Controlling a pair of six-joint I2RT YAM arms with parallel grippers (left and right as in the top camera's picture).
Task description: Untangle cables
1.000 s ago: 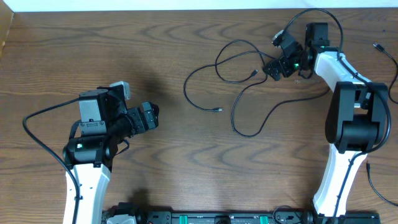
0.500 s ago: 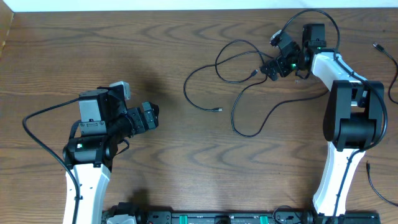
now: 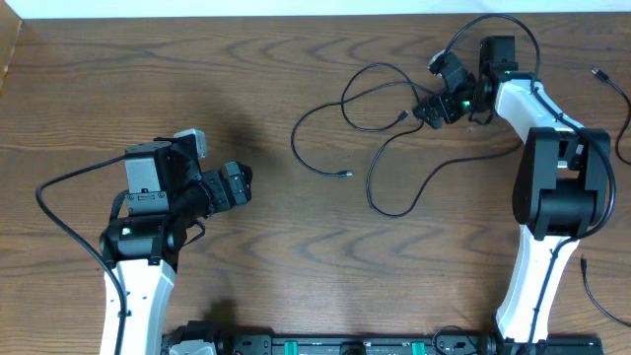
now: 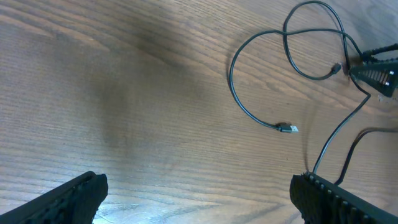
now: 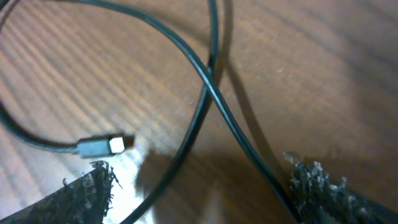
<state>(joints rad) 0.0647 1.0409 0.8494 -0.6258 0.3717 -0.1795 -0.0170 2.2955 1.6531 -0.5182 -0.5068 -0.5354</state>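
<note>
Your left hand (image 3: 240, 184) hovers released above the table (image 3: 89, 99), well apart from the cables (image 5: 207, 86). These lie in crossed loops at the far right, beneath your right hand (image 3: 431, 106), its fingers spread, grasping nothing.

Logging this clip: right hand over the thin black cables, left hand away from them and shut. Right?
No. The left hand is open, its fingers spread wide in the left wrist view. The rest stands: right hand over the thin black cables, left hand away from them.
</note>
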